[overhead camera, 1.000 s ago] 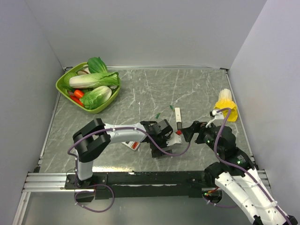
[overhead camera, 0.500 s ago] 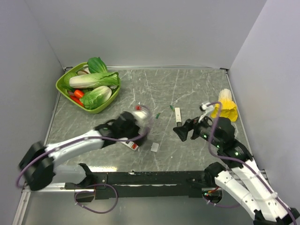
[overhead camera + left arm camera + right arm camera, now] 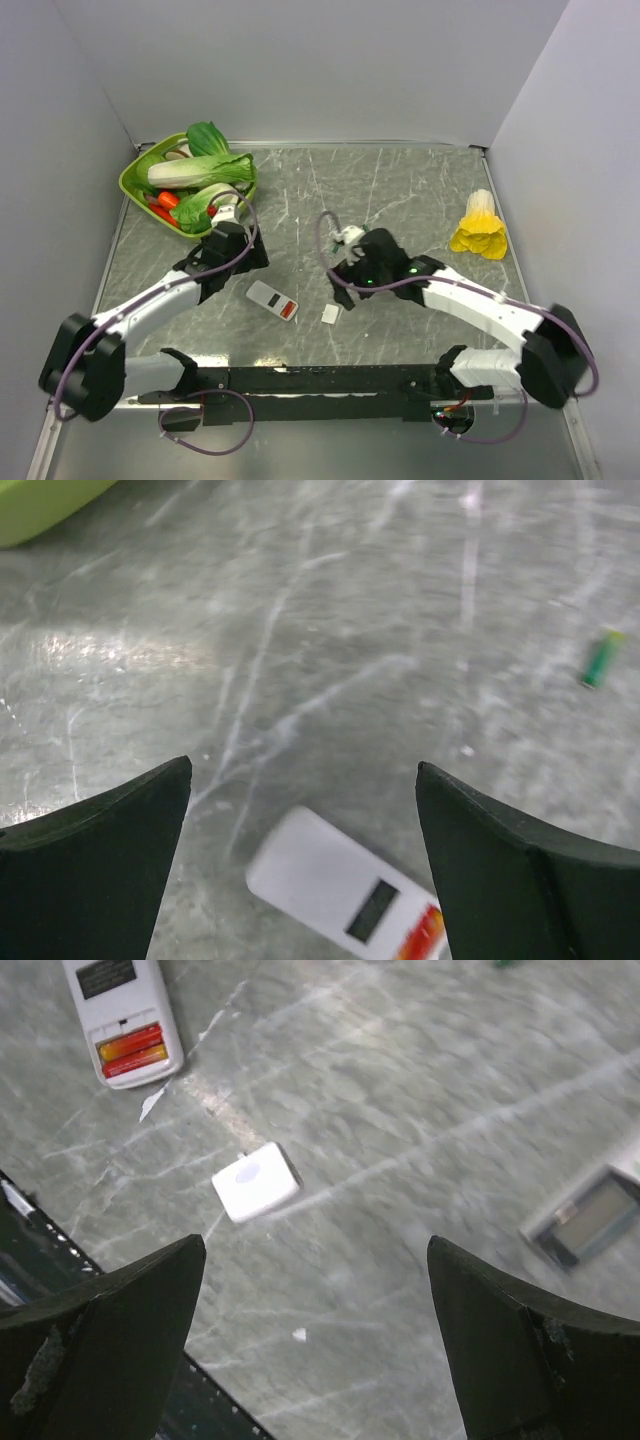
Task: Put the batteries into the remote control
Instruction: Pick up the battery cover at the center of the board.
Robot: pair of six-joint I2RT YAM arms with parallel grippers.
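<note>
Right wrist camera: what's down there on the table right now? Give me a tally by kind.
Remote: 1
Batteries, sitting in the remote's open compartment: 2
White square cover: 1
Grey-and-black bar: 1
Green piece, cut off by the top edge: 1
Total: 6

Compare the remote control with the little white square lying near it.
The remote control is longer and rectangular; the white square is smaller and nearly square. The remote shows a dark label and orange-red batteries; the square is plain. Both lie flat on the table, apart.
</note>
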